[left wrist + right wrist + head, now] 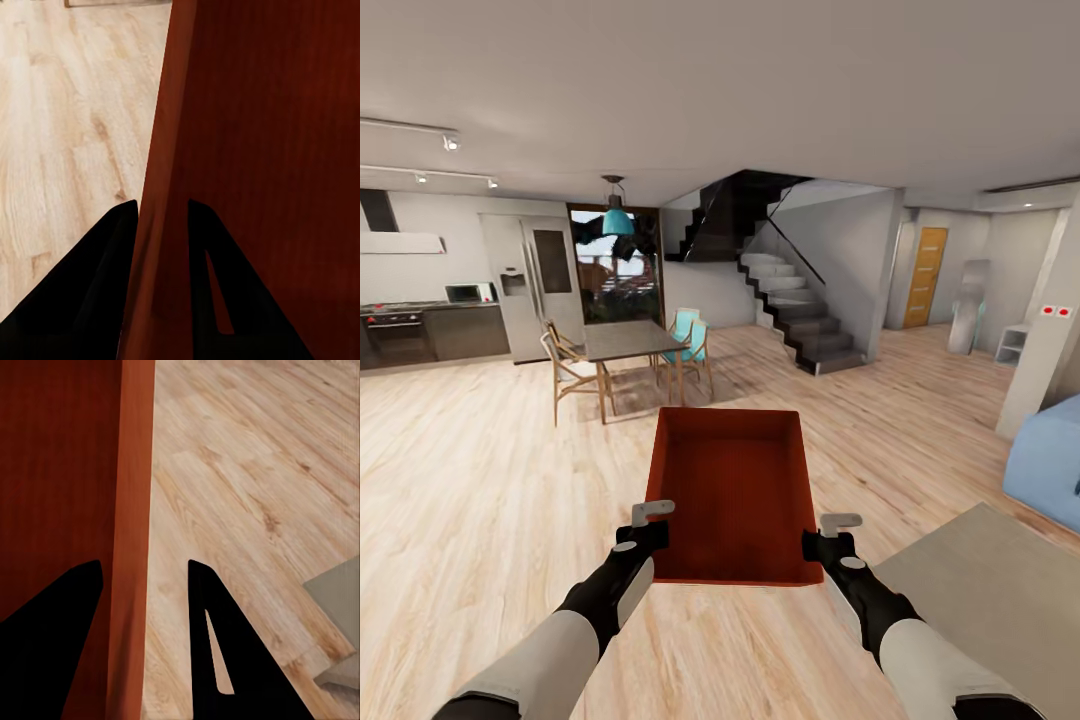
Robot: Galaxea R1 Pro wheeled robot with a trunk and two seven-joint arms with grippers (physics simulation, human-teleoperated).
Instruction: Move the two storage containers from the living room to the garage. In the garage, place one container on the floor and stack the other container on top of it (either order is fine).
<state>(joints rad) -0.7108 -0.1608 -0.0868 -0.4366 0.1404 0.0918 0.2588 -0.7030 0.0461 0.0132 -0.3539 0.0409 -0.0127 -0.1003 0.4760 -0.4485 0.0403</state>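
Note:
One orange-red storage container (732, 490) hangs level above the light wood floor (480, 470) of the living room, open side up and empty. My left gripper (650, 525) is shut on its left wall near the front corner. My right gripper (828, 535) is shut on its right wall. In the left wrist view the two black fingers straddle the container's wall (262, 150), with the left gripper (163, 206) around its rim. In the right wrist view the right gripper (144, 564) straddles the other wall (60, 472). The second container and the garage are out of view.
A grey rug (990, 590) lies at the right front and a blue sofa (1050, 460) stands beyond it. Ahead stand a dining table with chairs (625, 345), a staircase (790, 310), a fridge (535, 285) and a kitchen counter (430, 335). An orange door (926, 277) is far right.

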